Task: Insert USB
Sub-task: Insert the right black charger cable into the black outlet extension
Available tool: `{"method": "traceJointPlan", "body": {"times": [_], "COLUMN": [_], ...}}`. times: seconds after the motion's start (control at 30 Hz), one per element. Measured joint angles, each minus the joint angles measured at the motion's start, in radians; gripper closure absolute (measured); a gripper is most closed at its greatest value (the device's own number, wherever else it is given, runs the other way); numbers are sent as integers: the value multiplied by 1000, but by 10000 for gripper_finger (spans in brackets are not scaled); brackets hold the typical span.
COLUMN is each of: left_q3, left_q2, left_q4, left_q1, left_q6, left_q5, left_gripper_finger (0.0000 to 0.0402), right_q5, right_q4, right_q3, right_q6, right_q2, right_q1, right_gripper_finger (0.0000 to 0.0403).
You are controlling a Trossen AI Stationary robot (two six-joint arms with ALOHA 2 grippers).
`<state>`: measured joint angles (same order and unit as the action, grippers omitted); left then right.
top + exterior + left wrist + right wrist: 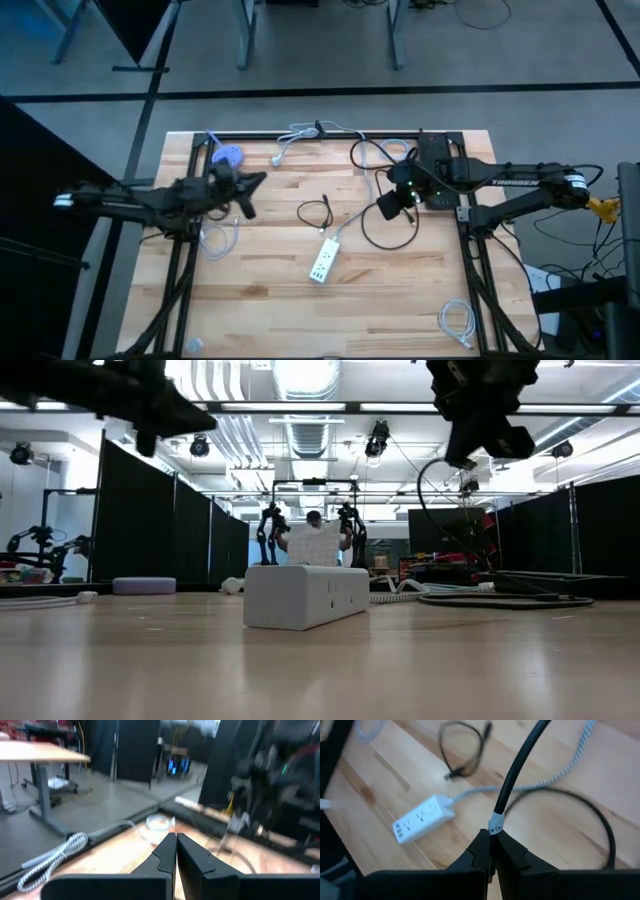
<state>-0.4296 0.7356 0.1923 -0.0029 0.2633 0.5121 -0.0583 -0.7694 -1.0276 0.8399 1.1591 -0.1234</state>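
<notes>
The white power strip [321, 263] lies flat near the table's middle, also seen in the low view [305, 595] and the right wrist view [422, 818]. Its braided cord [345, 232] runs toward the far edge. My right gripper [388, 207] hovers to the right of the strip, raised off the table and shut on a black cable [520, 765]. The cable's loop [392, 238] lies on the wood. My left gripper [250, 186] is raised over the table's left part, shut [176, 840] and holding nothing. A short black cable [315, 212] lies coiled beyond the strip. My right gripper pinches the black cable at its white label band [494, 825], between the two fingertips [481, 845]. The fingers slant down from the table's right side. The cable rises away from the fingers and curves round to its loop [600, 827] on the table. The fingers hide whatever lies behind the band.
A purple disc [228, 155] sits at the far left of the table. A white cable [456, 322] lies coiled near the front right corner, another white cable [222, 238] below the left arm. Black frame rails [470, 250] run along both sides. Bare wood lies in front of the strip.
</notes>
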Motion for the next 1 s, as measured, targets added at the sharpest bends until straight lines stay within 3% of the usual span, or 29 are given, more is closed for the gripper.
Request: {"method": "traceJointPlan", "body": {"times": [0.27, 0.6, 1.0], "left_q3": [-216, -516, -825], "left_q2": [275, 485, 639], "left_q4": [0, -22, -102], "left_q1": [0, 0, 11], "left_q6": [-56, -82, -57], "left_q5": [-137, -175, -289], "left_gripper_finger": [402, 393, 285], "right_q5": [75, 112, 110], "right_q4": [124, 587, 897], "right_q3": [-9, 0, 1], "right_q6": [-60, -262, -422], "right_q2": [-56, -115, -114], "right_q1": [7, 5, -27], "right_gripper_finger": [403, 403, 403]}}
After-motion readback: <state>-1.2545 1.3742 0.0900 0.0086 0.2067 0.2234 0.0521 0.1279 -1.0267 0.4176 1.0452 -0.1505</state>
